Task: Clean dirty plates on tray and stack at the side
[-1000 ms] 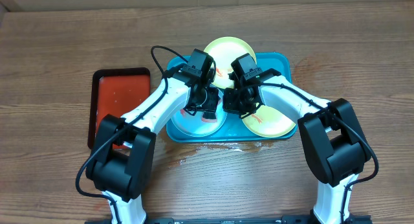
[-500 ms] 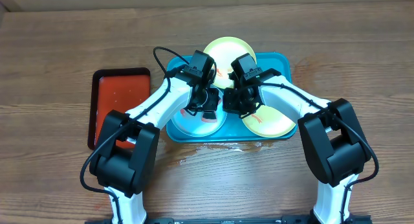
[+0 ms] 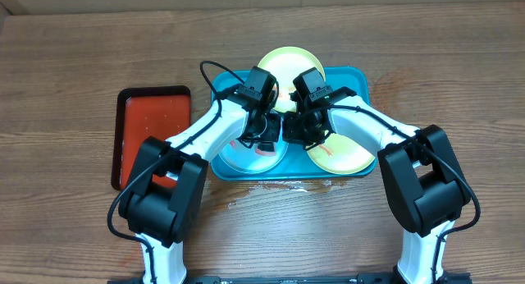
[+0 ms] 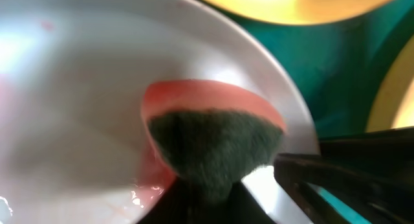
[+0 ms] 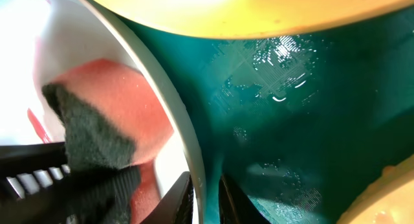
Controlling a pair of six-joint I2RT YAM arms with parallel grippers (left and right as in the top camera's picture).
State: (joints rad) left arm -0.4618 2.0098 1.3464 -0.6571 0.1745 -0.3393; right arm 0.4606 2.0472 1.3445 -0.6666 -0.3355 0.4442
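Overhead, my left end effector (image 3: 264,143) pinches a sponge (image 4: 213,146) against the blue plate (image 3: 233,158) in the near left corner of the tray (image 3: 354,77), to scrub it. My right end effector (image 3: 296,136) is slightly open around that plate's rim, steadying it, I judge.

Brown wood-grain bench (image 3: 66,71), carrying a turquoise tray (image 3: 358,77) at centre and, apart to its left, a black-rimmed red tray (image 3: 152,120). Just beside the turquoise tray's near edge, possibly a wet patch (image 3: 246,194); glare unclear.
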